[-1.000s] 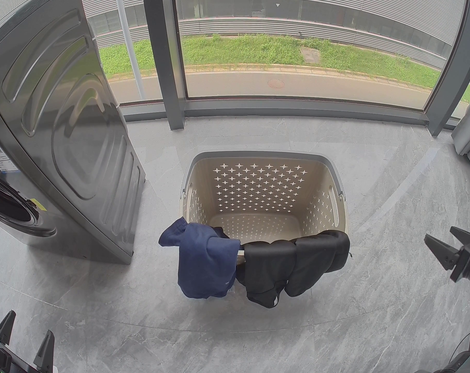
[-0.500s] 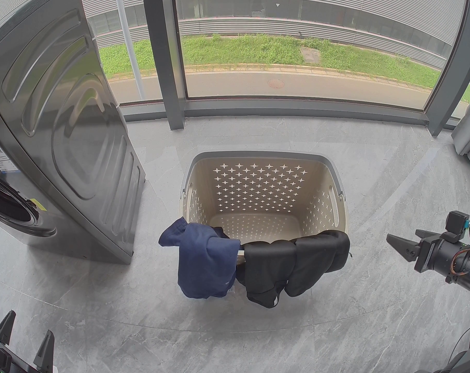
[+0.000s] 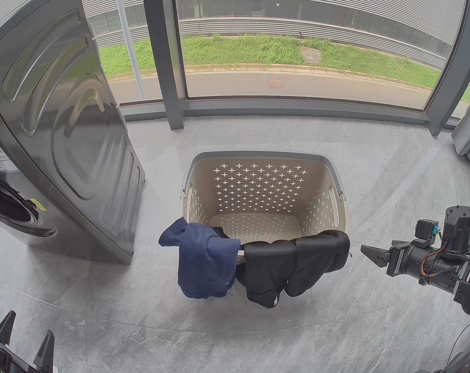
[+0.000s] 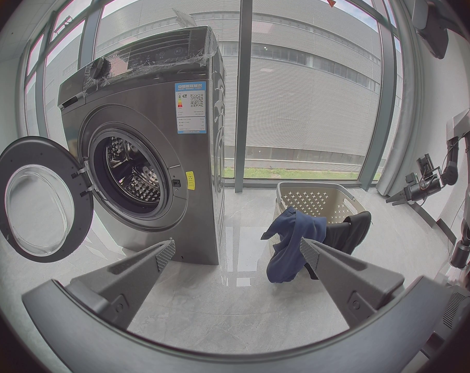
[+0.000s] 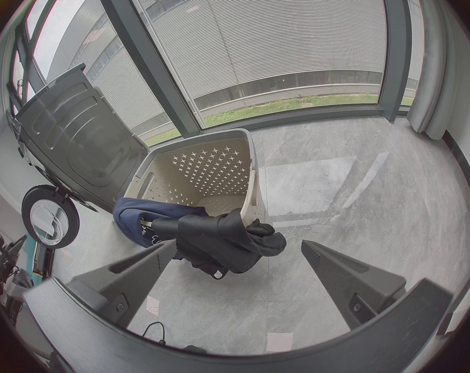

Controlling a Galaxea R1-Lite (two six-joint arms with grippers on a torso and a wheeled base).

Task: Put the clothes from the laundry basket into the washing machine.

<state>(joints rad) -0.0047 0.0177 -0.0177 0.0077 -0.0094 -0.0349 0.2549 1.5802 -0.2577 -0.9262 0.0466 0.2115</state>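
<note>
Two-armed robot on a grey stone floor (image 3: 245, 338), at the start of a laundry job; no garment is picked up yet.

Nearest, at 7 o'clock in the head view, the left end effector (image 3: 25, 340) sits low with its fingers apart, holding nothing.

At 4 o'clock the right end effector (image 3: 376, 255) hangs level, fingers apart and bare. It points toward 9 o'clock, at the right end of the black garment (image 3: 292, 265), near it but not touching. This looks like the approach to a first pickup.

Next, judging from this, the right arm must close the gap, pinch a fold of black cloth where it crosses the rim, and lift it free before carrying it left.

At the centre, two garments hang over the near rim of the basket (image 3: 263, 155), draped mostly down its outer side. The black one is long, soft and folded double, with rounded lobes. The blue garment (image 3: 206, 260) touches its left end, crumpled and bunched at the near left corner. Both look limp and likely to drag or snag on the rim.

The basket is beige plastic with star-shaped holes.

At 10 o'clock stands the grey washer (image 3: 74, 130), well apart from the basket. In the left wrist view its round door (image 4: 38, 198) is swung open and the drum (image 4: 129, 174) is exposed.

At 12 o'clock, tall windows (image 3: 297, 53) show grass.
</note>
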